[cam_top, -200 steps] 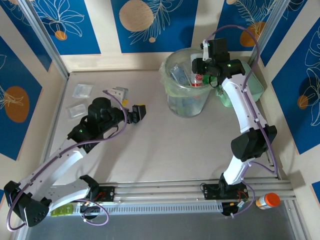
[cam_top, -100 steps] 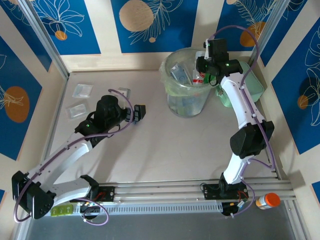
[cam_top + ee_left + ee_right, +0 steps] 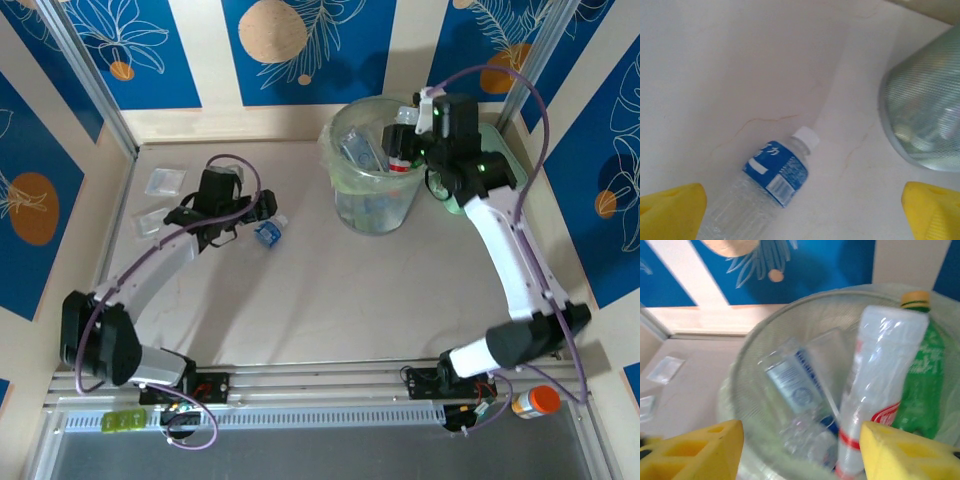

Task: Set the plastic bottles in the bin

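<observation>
Blue wall panels (image 3: 150,50) are rising behind the table, with cream stripes (image 3: 205,50) running between them and white leaf drawings and tan discs (image 3: 272,30) showing on the blue. Grey metal posts (image 3: 85,75) are standing at the far corners. The pale beige tabletop (image 3: 330,290) is lying evenly lit, and aluminium rails (image 3: 330,375) are running along its near edge.

A clear blue-labelled bottle (image 3: 775,175) lies with its base cut off by the left wrist view's lower edge; the bin (image 3: 925,100) (its contents a blur) runs off the right.
</observation>
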